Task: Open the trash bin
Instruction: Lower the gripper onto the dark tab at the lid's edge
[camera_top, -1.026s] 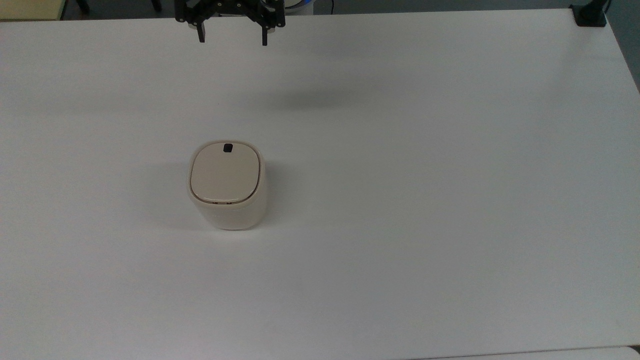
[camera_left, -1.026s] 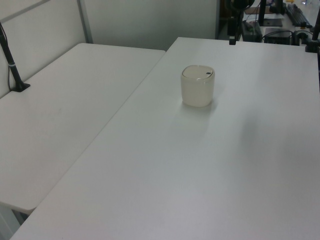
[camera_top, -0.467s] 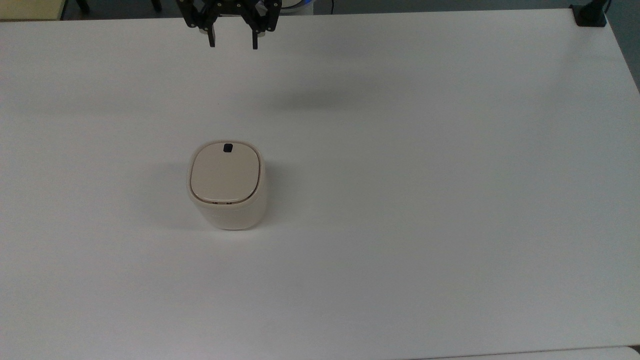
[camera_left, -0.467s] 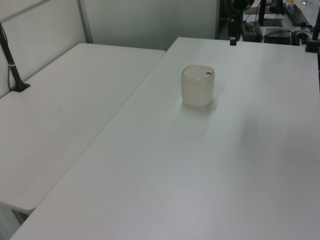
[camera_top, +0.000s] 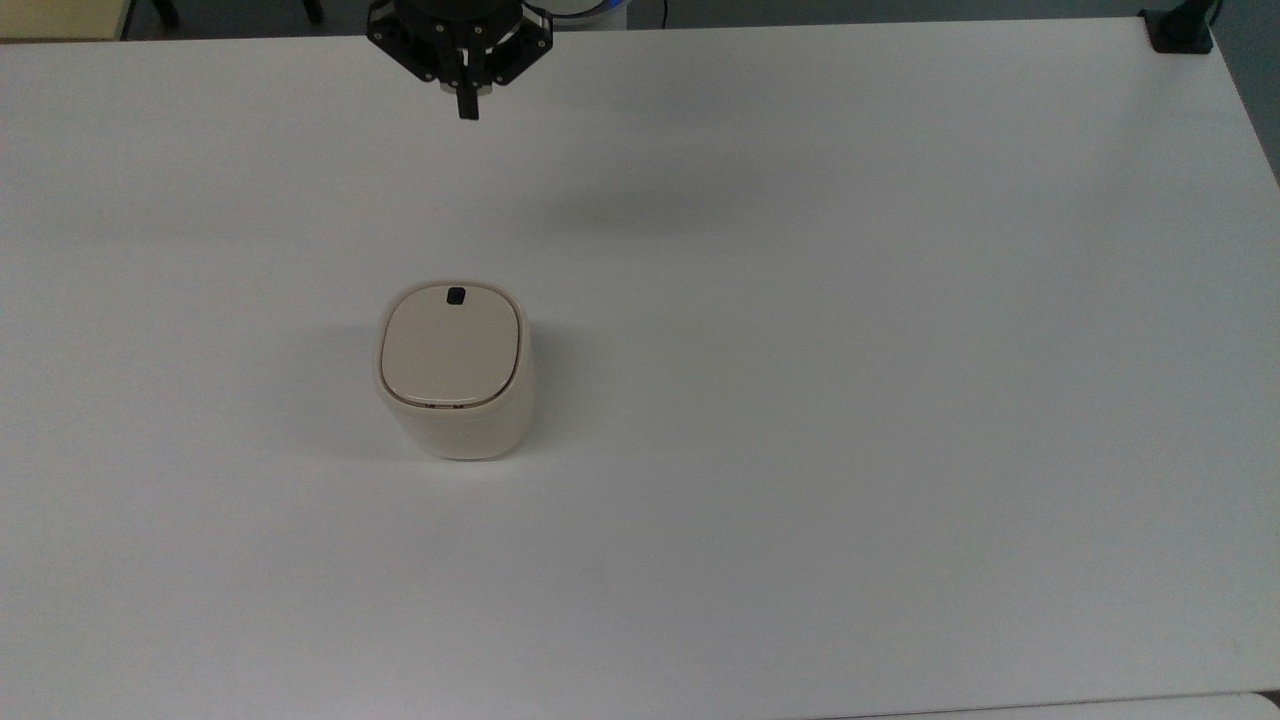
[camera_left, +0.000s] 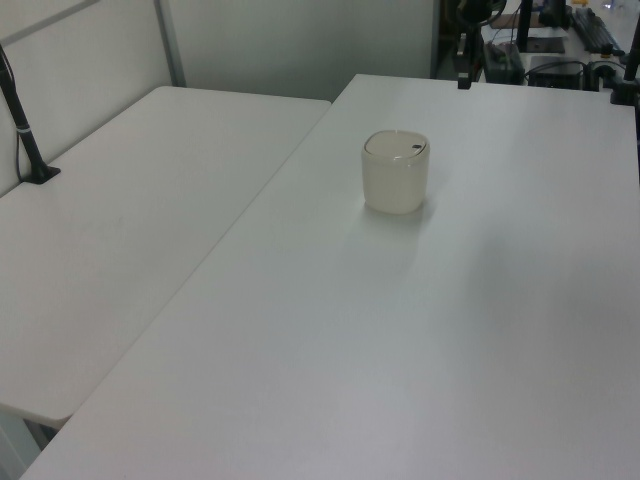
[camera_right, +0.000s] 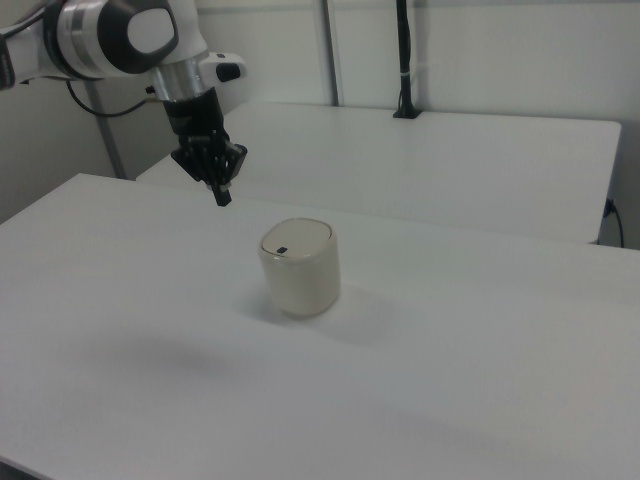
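On the table (camera_top: 900, 400), the trash bin (camera_top: 455, 370) sits lid-closed, hand (camera_top: 466, 108) well apart.

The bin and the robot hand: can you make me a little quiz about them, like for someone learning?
1. True or false: the bin's lid is closed.
2. In the top view, the black button sits at which edge of the lid: A) upper, B) lower, C) right?
3. Is the hand touching the bin, or apart from it?

Key
1. True: the lid lies flat on the bin.
2. A: the upper edge, the side facing the hand.
3. Apart: it hangs above the table, its fingers shut on nothing, with bare tabletop between it and the bin.
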